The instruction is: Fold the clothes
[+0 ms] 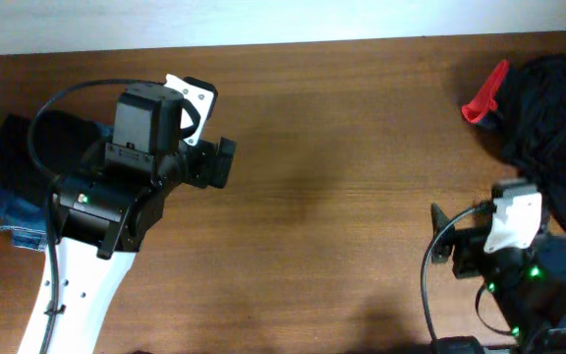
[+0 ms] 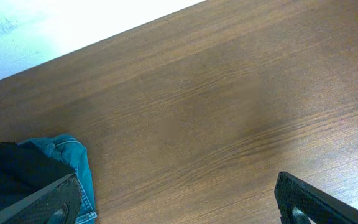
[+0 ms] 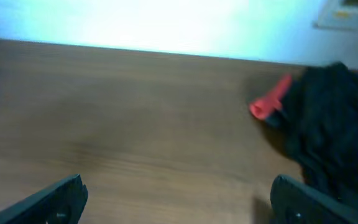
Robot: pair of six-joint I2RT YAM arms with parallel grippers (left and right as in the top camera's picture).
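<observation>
A crumpled heap of black clothes (image 1: pixel 556 113) lies at the table's far right; the right wrist view shows these clothes (image 3: pixel 335 127) ahead on the right. More black fabric (image 1: pixel 29 147) lies at the left edge, partly under the left arm, and appears low left in the left wrist view (image 2: pixel 10 169). My left gripper (image 1: pixel 210 133) hovers open over bare wood right of that fabric, fingers (image 2: pixel 50 202) wide apart. My right gripper (image 1: pixel 442 236) is open near the front right, left of the heap, with nothing between its fingers (image 3: pixel 51 200).
Blue denim jeans (image 1: pixel 10 211) lie under the left black fabric, and their hem (image 2: pixel 74 167) shows beside my left finger. A red item (image 1: pixel 483 94) pokes out from the heap's left side, also seen from the right wrist (image 3: pixel 271 99). A pale wall borders the table's far edge.
</observation>
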